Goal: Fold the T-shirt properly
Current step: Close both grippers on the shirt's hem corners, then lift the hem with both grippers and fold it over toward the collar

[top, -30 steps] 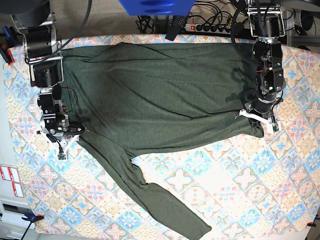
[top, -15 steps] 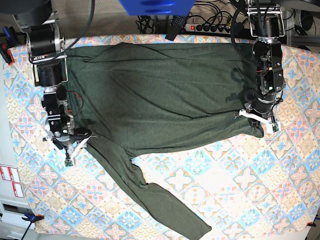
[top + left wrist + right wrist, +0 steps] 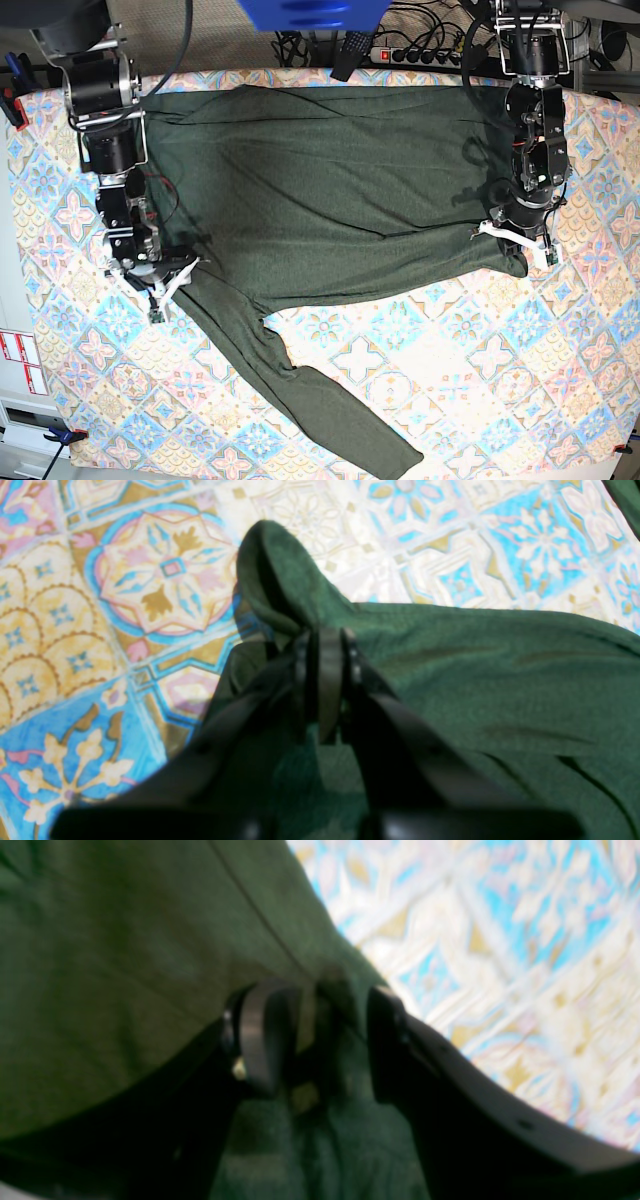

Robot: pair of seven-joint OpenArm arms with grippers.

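Observation:
The dark olive-green T-shirt (image 3: 320,190) lies spread across the patterned table, one long sleeve (image 3: 330,410) running toward the front edge. On the right of the base view my left gripper (image 3: 518,240) is shut on a corner of the shirt. The left wrist view shows the pinched fabric (image 3: 280,580) bunched up over the closed left gripper (image 3: 325,645). On the left, my right gripper (image 3: 165,285) sits at the shirt's edge where the sleeve begins. In the right wrist view the right gripper (image 3: 325,1040) is open, with a ridge of green cloth (image 3: 100,965) between its fingers (image 3: 265,1035).
A floral tablecloth (image 3: 450,380) covers the table. A power strip (image 3: 415,55) and cables lie beyond the left edge. A blue object (image 3: 310,12) hangs at the top of the base view. Red-handled clamps (image 3: 10,100) grip the left edge.
In the base view my right arm has slid right and slightly down, from beside the shirt onto its edge at the sleeve. The left arm and its held corner have not moved.

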